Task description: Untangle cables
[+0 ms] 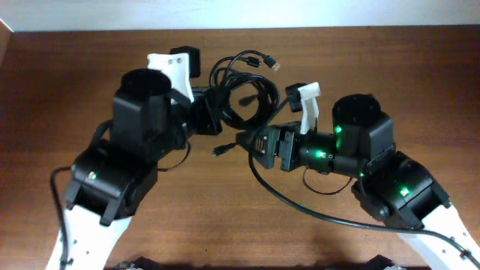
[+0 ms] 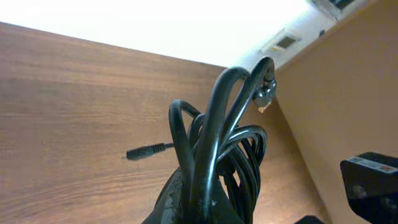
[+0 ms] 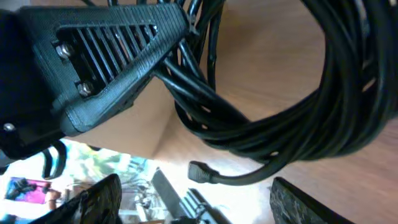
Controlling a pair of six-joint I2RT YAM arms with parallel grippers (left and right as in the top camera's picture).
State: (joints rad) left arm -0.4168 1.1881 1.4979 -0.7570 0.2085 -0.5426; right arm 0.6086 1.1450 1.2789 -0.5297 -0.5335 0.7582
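The cables [image 1: 241, 88] are a black coiled bundle at the table's far middle. One gold-tipped plug [image 1: 273, 65] sticks out at the back, and a small plug [image 1: 218, 150] lies on the wood in front. My left gripper [image 1: 204, 114] is shut on the bundle's left side. In the left wrist view the loops [image 2: 219, 149] rise out of the jaws [image 2: 196, 208]. My right gripper [image 1: 241, 140] is open just in front of the bundle. In the right wrist view its fingers [image 3: 196, 185] stand apart below a loose plug end [image 3: 200, 171] and the coil [image 3: 298, 124], holding nothing.
A small black box [image 1: 184, 59] sits at the back left beside the left arm's white wrist part. The right arm's thick black cable [image 1: 300, 204] runs across the wood in front. The left gripper's body [image 3: 106, 56] fills the top left of the right wrist view.
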